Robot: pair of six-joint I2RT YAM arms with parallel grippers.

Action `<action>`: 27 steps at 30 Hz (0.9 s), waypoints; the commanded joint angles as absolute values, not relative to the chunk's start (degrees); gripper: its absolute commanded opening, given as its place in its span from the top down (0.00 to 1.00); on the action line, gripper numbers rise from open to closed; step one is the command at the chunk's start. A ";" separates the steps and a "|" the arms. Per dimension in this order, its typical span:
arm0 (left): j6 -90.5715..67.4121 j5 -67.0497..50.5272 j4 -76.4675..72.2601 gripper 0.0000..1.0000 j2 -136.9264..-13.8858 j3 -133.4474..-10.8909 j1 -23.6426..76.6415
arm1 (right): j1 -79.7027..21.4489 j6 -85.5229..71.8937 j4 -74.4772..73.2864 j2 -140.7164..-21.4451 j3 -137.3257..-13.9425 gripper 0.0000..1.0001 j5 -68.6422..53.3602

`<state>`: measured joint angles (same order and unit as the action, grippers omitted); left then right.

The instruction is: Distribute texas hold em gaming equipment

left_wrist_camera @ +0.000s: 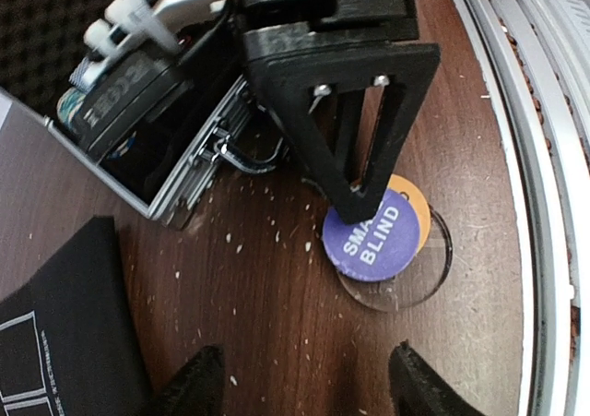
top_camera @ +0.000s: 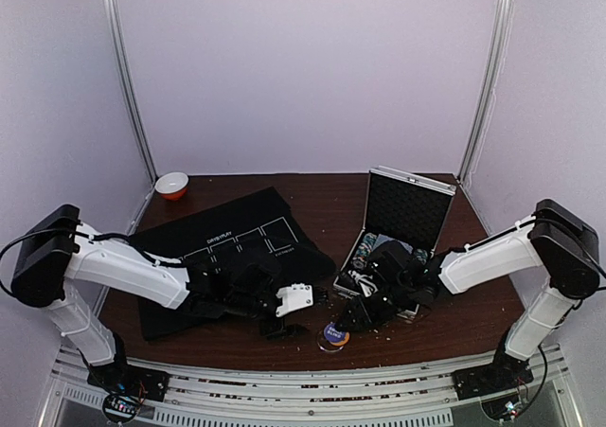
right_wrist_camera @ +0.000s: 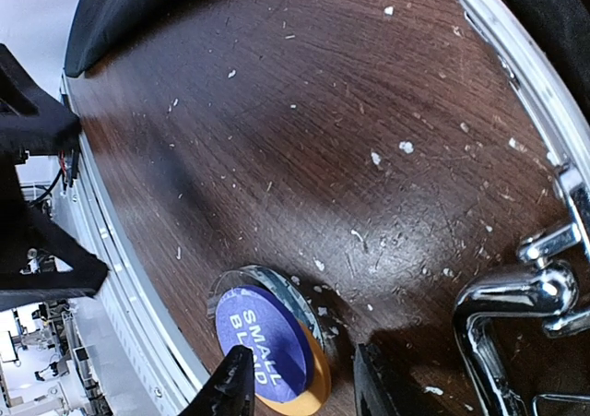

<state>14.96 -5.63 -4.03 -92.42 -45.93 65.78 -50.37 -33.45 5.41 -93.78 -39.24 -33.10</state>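
A purple "SMALL BLIND" button disc (left_wrist_camera: 373, 239) lies on an orange disc (left_wrist_camera: 417, 206), and both overlap a clear grey disc (left_wrist_camera: 410, 282) on the brown table near its front edge. The same stack, purple disc (right_wrist_camera: 263, 350) on top, shows in the right wrist view. My right gripper (right_wrist_camera: 304, 393) stands partly open astride the stack, one fingertip (left_wrist_camera: 355, 204) at the purple disc's edge. My left gripper (left_wrist_camera: 304, 388) is open over bare wood just short of the discs, holding nothing. From above, the discs (top_camera: 333, 334) sit between both grippers. Cards and chips cannot be made out.
The open silver case (top_camera: 402, 221) stands behind my right gripper, its latch and handle (right_wrist_camera: 516, 296) close by. A black mat (top_camera: 237, 242) covers the left of the table. An orange-and-white bowl (top_camera: 171, 185) sits at the back left. The metal rail (left_wrist_camera: 544, 204) runs along the front edge.
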 commanded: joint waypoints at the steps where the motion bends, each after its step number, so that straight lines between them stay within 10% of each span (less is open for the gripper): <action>1: 21.07 -9.55 -10.00 0.42 -97.97 -50.52 66.57 | -49.86 -33.98 4.00 -95.43 -36.96 0.61 -34.90; 11: 25.10 -14.48 -9.00 0.62 -105.51 -54.69 67.48 | -49.40 -34.39 6.30 -95.28 -34.13 0.63 -37.37; 27: 26.27 -14.11 -9.40 0.65 -110.24 -56.83 68.90 | -47.42 -36.25 11.47 -96.45 -31.94 0.82 -41.52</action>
<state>25.17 -14.02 -8.64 -108.09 -55.46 68.27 -47.83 -35.53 14.02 -94.96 -34.04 -41.43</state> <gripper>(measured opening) 0.347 0.207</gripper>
